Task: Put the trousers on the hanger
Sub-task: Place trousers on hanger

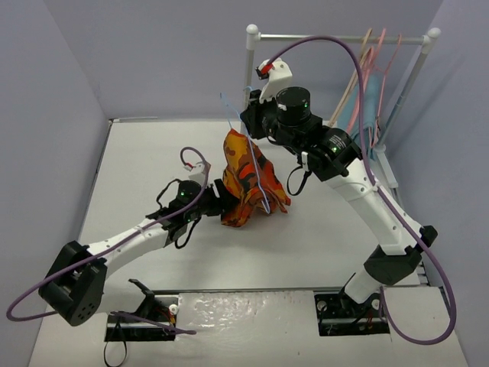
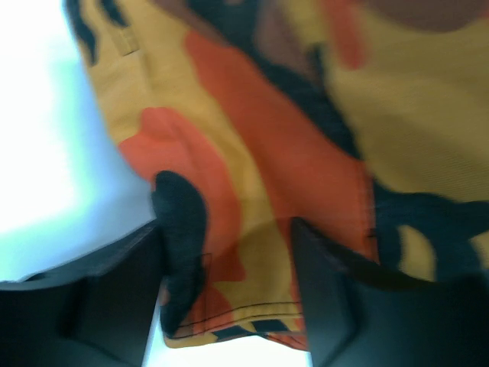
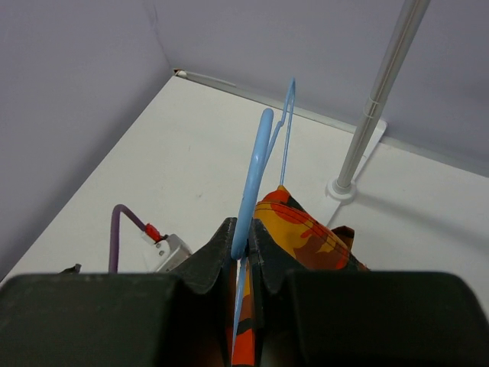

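The camouflage trousers (image 1: 248,177) hang bunched over the thin light-blue hanger (image 1: 260,187) at mid table, their lower end hanging above the surface. My right gripper (image 1: 256,115) is shut on the hanger's blue wire; in the right wrist view the hanger (image 3: 256,164) rises from between the closed fingers (image 3: 241,233) and the trousers (image 3: 306,233) lie just beyond. My left gripper (image 1: 223,201) is at the trousers' lower left edge. In the left wrist view its fingers (image 2: 344,306) stand apart with the trousers' hem (image 2: 244,252) lying flat between them.
A white clothes rail (image 1: 336,37) stands at the back right with tan and pink hangers (image 1: 367,65) and a teal cloth (image 1: 370,103). Its pole (image 3: 374,107) and foot are just beyond the trousers. Grey walls close in the table on three sides.
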Available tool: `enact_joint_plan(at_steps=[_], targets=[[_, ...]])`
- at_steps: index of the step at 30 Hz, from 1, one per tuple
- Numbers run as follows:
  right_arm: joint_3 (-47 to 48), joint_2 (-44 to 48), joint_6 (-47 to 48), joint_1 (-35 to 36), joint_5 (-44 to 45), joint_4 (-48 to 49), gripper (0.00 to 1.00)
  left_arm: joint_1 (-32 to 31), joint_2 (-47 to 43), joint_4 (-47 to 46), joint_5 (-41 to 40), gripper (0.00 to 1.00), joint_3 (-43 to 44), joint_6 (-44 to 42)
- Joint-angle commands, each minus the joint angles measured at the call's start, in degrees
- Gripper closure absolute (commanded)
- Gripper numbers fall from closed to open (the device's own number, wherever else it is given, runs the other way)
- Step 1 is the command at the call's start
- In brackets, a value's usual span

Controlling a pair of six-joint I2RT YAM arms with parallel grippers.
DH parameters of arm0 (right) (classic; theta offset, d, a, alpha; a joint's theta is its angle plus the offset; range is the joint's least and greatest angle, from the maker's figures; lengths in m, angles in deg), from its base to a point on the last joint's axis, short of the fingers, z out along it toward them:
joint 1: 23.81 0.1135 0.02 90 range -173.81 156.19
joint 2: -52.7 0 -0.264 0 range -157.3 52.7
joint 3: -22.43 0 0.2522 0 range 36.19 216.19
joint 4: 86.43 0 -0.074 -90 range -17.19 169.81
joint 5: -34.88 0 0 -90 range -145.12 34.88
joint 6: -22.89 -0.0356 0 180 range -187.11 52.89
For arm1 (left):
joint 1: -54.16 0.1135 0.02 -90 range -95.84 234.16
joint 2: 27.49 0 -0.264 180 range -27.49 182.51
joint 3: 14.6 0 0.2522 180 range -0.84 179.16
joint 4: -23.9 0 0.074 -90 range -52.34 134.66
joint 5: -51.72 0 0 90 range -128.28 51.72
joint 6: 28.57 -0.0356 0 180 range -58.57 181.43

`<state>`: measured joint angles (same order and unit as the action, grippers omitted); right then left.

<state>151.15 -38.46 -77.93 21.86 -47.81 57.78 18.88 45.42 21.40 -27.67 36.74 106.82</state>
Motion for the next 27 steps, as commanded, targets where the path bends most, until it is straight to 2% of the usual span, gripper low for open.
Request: enact_joint_plan(at_steps=[1, 2, 4, 8, 10, 13, 19, 23, 27], targets=[[3.2, 1.4, -0.5, 0.2, 2.0, 11.0, 1.00, -1.9, 1.0, -5.9, -0.9, 0.31, 6.9, -3.3], [2.7, 1.5, -0.4, 0.1, 2.4, 11.1, 1.00, -1.9, 0.9, -4.2, -1.9, 0.31, 7.4, -3.3], [1.5, 1.9, 0.1, 0.2, 4.6, 11.0, 1.00, -1.8, -2.4, 3.0, -5.2, 0.21, 9.4, -6.5], [-0.6, 2.1, 1.1, 0.1, 8.7, 11.0, 1.00, -1.8, -8.9, 16.8, -12.6, 0.12, 13.8, -11.1], [-1.0, 1.7, 1.3, 0.0, 10.1, 10.9, 1.00, -1.7, -11.9, 24.9, -15.6, 0.10, 16.0, -12.8], [-0.9, 0.0, 0.7, -0.1, 11.4, 10.4, 1.00, -1.7, -16.0, 32.0, -18.8, 0.09, 19.8, -15.1], [-0.6, -4.2, -2.1, 0.0, 11.2, 10.0, 1.00, -1.9, -19.8, 39.7, -17.4, 0.08, 26.2, -19.6], [-0.1, -7.7, -4.2, 0.0, 11.2, 10.0, 1.00, -3.2, -19.8, 37.6, -14.6, 0.08, 26.7, -19.6], [0.5, -10.5, -6.3, 0.1, 11.6, 10.1, 1.00, -6.3, -18.6, 35.1, -15.4, 0.07, 27.0, -18.7]])
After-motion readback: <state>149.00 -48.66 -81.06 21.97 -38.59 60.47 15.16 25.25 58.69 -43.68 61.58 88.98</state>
